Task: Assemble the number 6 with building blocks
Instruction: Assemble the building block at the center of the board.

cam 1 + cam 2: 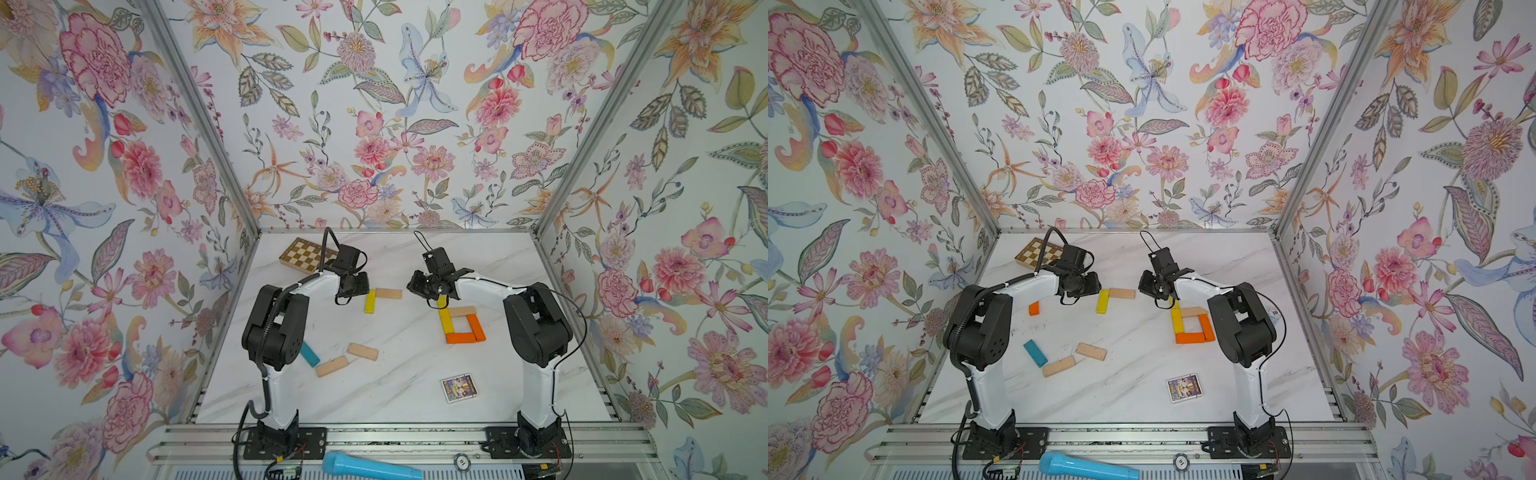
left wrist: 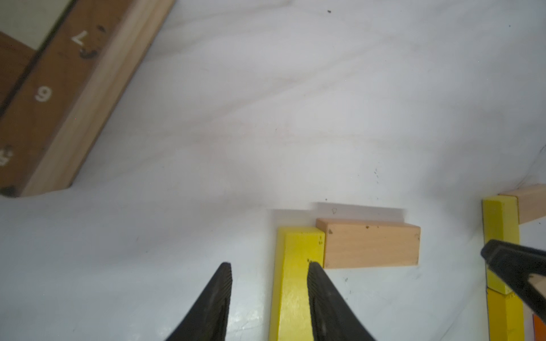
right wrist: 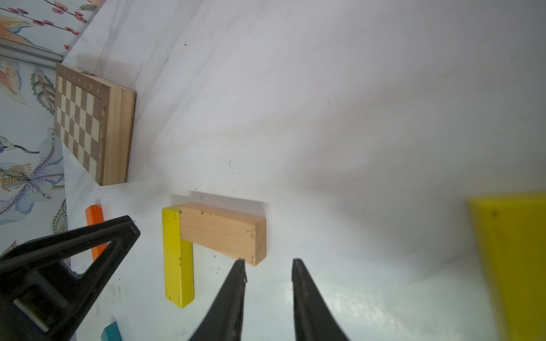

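A yellow block (image 2: 295, 283) and a beige block (image 2: 370, 245) lie in an L on the white table (image 1: 415, 386). My left gripper (image 2: 269, 265) is open low over the yellow one, with one fingertip (image 2: 313, 268) over its edge and a gap on the other side. My right gripper (image 3: 269, 261) is open and empty, one fingertip (image 3: 240, 264) by the beige block's (image 3: 218, 230) corner. To the right, yellow (image 1: 444, 322), beige (image 1: 462, 311) and orange blocks (image 1: 476, 327) form a closed square loop with a yellow stem.
Loose blocks lie near the left arm: teal (image 1: 1035, 353), two beige (image 1: 331, 365) (image 1: 363, 351) and orange (image 1: 1034, 308). A chequered board (image 1: 307, 254) sits at the back left. A picture card (image 1: 458, 388) lies at the front right. A blue cylinder (image 1: 370, 467) rests on the front rail.
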`<action>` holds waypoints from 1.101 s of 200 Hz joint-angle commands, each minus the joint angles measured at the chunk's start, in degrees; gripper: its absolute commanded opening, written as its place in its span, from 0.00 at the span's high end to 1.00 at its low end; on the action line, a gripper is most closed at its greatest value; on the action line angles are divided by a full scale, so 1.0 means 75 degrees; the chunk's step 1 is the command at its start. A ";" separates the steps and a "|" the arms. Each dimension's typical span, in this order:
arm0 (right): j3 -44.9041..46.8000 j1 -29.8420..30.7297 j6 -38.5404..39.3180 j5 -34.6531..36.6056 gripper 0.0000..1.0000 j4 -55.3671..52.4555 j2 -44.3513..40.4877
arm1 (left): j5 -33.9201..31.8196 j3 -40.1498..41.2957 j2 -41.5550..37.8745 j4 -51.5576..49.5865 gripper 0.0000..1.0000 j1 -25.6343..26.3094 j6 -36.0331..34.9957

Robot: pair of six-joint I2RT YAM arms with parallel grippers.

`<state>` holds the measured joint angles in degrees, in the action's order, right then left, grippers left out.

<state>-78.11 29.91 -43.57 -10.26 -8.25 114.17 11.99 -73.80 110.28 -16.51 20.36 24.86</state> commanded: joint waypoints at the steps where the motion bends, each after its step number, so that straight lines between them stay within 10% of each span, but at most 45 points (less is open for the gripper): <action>1: 0.0300 -0.0021 0.0352 0.0195 0.68 0.0024 -0.0545 | 0.0174 0.0515 -0.0656 -0.0189 0.56 0.0209 -0.0510; 220: 0.1187 -0.0191 0.0754 0.0134 0.63 0.0028 -0.1497 | -0.1075 0.0294 -0.0056 -0.0818 0.51 0.1164 -0.0993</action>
<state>-69.14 28.82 -39.18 -9.63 -7.81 104.20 4.08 -70.08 108.95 -21.85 28.64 16.75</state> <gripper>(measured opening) 0.366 0.487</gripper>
